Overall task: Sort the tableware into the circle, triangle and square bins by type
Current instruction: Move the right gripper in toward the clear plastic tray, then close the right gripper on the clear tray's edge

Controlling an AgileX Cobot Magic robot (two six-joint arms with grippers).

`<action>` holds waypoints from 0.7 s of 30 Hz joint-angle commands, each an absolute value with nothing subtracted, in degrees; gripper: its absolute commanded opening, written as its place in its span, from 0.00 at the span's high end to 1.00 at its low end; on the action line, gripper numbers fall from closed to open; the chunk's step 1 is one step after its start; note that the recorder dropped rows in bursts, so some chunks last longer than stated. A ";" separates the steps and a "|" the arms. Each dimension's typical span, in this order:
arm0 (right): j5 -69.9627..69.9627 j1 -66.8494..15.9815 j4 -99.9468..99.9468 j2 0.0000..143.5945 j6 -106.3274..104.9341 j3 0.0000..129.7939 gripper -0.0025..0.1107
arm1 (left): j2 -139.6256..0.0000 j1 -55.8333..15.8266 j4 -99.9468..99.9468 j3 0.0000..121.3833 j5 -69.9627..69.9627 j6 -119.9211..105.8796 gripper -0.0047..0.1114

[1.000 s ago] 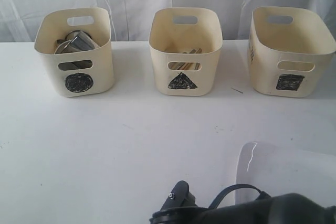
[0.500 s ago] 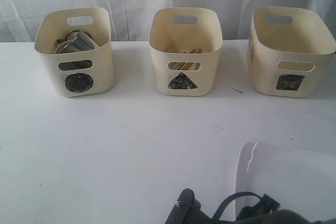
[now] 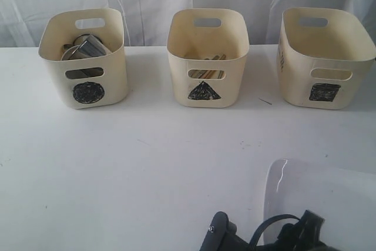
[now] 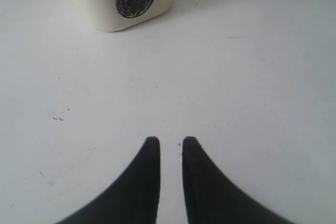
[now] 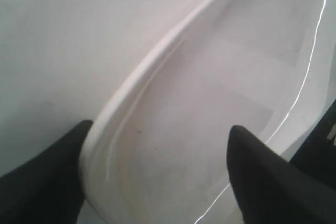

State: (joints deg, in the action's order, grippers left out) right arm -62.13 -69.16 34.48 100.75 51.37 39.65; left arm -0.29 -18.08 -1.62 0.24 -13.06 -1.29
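While the white table (image 3: 117,168) runs bare ahead of the left gripper (image 4: 170,141), its two dark fingers (image 4: 149,171) sit nearly together, with only a slim strip of tabletop showing between them and nothing in that gap. The large white square plate (image 5: 210,103) lies flat on the table under the right gripper (image 5: 160,127). One rounded corner of it reaches in between the fingers (image 5: 47,177), which are spread wide. One finger is just outside the raised rim and the other hangs over the plate's shallow well; neither can be seen pressing on it.

Well beyond both sets of fingertips, three cream tubs line the far edge. The circle bin (image 4: 105,9) is straight out from the left fingers and well apart from them. The triangle bin (image 3: 232,86) is in the middle, and the square bin (image 3: 294,89) is farthest along, out past the right fingers and the plate.

Steel mugs (image 3: 89,46) lean inside the circle bin. Wooden chopsticks (image 3: 205,74) show through the triangle bin's handle slot.
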 commanded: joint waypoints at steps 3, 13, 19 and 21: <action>-56.60 -69.08 35.14 102.85 52.69 37.80 0.39 | 0.00 -17.92 -1.58 0.00 -12.86 -1.39 0.77; -54.10 -69.08 36.61 103.55 52.80 37.80 0.72 | 0.00 -17.92 -1.58 0.00 -12.86 -1.39 0.77; -53.01 -69.08 38.35 103.32 52.80 37.99 0.98 | 0.00 -17.92 -1.58 0.00 -12.86 -1.39 0.77; -53.01 -69.08 38.81 102.94 52.80 38.29 0.98 | 0.00 -17.92 -1.58 0.00 -12.86 -1.39 0.77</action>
